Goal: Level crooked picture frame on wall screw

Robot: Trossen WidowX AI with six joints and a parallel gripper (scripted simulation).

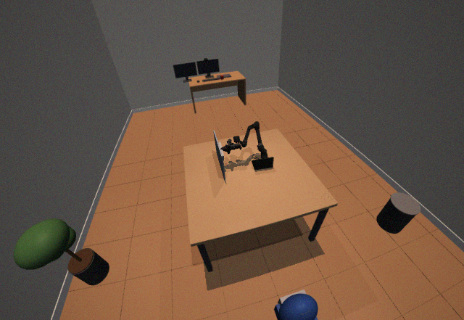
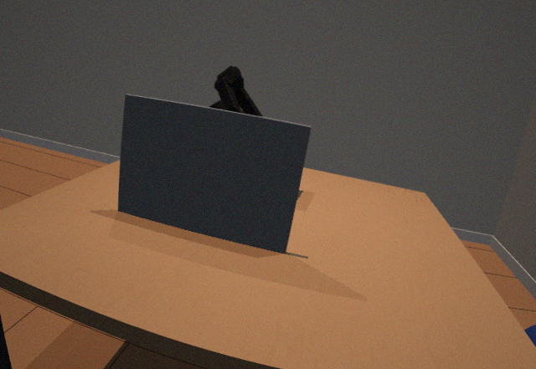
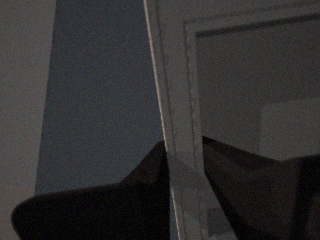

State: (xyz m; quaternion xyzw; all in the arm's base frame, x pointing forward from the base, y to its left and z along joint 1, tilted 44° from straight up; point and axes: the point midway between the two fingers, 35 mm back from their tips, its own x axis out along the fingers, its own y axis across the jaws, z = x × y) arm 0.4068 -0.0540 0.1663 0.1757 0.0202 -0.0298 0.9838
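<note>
The picture frame (image 3: 178, 100) has a pale border around a grey picture. In the wrist view its left side edge leans, top to the left, and its inner top line rises to the right, so it is crooked against the blue-grey wall panel (image 3: 100, 90) (image 2: 208, 170) behind it. My gripper (image 3: 180, 144) (image 1: 223, 149) is shut on the frame's left border, one dark finger on the outer side and one over the front. The screw and the notched strip are hidden. The exterior view shows only the panel's back, with part of the arm above it.
The panel stands upright on the wooden table (image 1: 254, 200) (image 2: 389, 269). A dark, screen-like block (image 1: 262, 164) stands beside the arm's base. A desk with monitors, a potted plant, a dark bin and a blue object are away from the table.
</note>
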